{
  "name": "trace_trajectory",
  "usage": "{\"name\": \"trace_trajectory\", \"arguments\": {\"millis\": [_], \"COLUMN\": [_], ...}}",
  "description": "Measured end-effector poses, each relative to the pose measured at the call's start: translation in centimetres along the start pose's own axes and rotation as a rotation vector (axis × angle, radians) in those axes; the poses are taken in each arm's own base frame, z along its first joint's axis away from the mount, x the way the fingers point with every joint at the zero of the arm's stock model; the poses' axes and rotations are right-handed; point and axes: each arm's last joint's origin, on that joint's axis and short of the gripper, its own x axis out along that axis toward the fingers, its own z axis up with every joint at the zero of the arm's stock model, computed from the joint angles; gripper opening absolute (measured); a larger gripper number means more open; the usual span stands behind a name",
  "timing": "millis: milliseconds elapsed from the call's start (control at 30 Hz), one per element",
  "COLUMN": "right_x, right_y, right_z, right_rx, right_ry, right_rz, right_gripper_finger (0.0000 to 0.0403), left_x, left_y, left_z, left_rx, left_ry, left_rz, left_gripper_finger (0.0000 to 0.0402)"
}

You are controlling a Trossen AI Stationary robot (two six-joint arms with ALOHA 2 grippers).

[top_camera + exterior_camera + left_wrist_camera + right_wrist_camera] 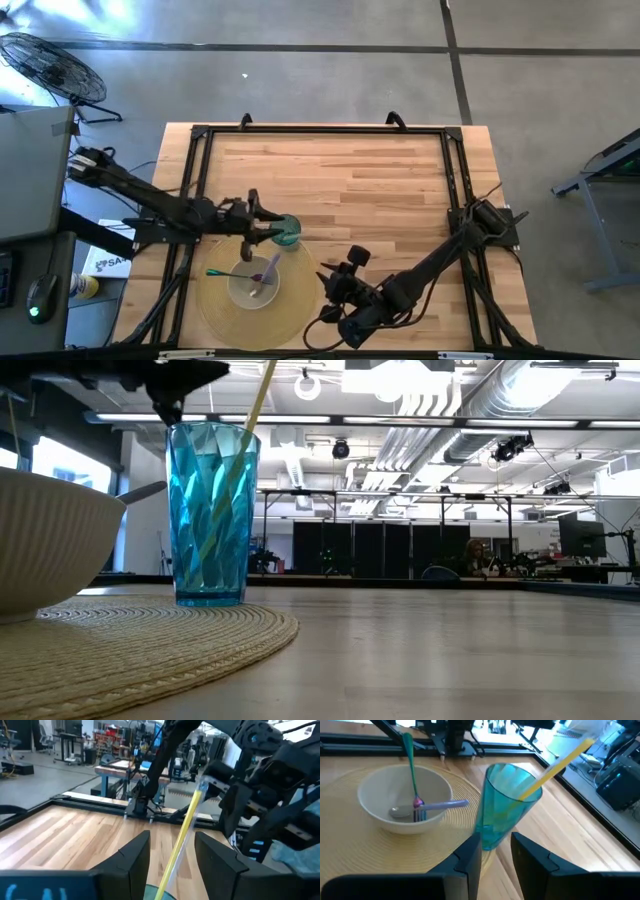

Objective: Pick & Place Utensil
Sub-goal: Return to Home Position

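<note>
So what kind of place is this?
Probably a robotics lab in an open industrial hall: exposed ducts overhead, workbenches beyond the table, and a concrete floor with a fan.

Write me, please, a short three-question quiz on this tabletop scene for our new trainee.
1. True or false: the yellow straw stands in the blue cup.
2. How many utensils lie in the white bowl? A) none B) two C) four
3. Which claw hangs open above the cup, straddling the straw?

Key
1. True.
2. B: one has a green handle, the other a lavender one.
3. The left claw. The right claw is also open, beside the cup.
</note>
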Motion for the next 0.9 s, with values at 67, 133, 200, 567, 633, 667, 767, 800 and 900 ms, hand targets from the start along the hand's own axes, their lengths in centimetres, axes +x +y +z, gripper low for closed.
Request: {"name": "trace_trajectory", "arguments": {"millis": [67, 133, 200, 567, 633, 667, 767, 800, 900], "right_x": [0.3, 0.8, 1.5, 5.0, 5.5, 5.9, 7.0, 7.4, 7.8], "right_y": [-0.3, -0.6, -1.1, -2.4, -2.0, -1.8, -1.1, -1.0, -1.2], "right_z": [0.0, 0.0, 0.1, 1.3, 1.3, 1.0, -0.1, -0.4, -1.0], "right_rx": [-0.013, -0.024, -0.03, -0.123, -0.14, -0.157, -0.196, -0.192, -0.186], "right_ry": [0.008, 0.033, 0.067, 0.176, 0.159, 0.144, 0.086, 0.062, -0.004], "right_rz": [-0.012, -0.014, -0.006, 0.168, 0.277, 0.338, 0.517, 0.567, 0.655], "right_gripper_finger": [0.0098, 0.0095, 0.0089, 0.0012, 0.0003, 0.0004, 0.0012, 0.0013, 0.001], "left_x": [-0.9, -2.0, -3.1, -6.7, -6.9, -6.9, -6.9, -6.8, -6.7], "left_y": [0.2, 0.5, 0.8, 2.3, 2.4, 2.4, 2.4, 2.4, 2.3], "left_z": [1.1, 1.9, 2.5, 3.2, 3.0, 2.9, 2.7, 2.6, 2.8], "left_rx": [0.008, 0.019, 0.024, 0.058, 0.07, 0.075, 0.081, 0.082, 0.08], "left_ry": [0.019, 0.044, 0.054, 0.111, 0.137, 0.151, 0.171, 0.174, 0.156], "left_rz": [0.003, 0.007, 0.009, 0.076, 0.084, 0.086, 0.089, 0.09, 0.085], "left_gripper_finger": [0.0153, 0.0153, 0.0153, 0.0153, 0.0153, 0.0153, 0.0153, 0.0153, 0.0153]}}
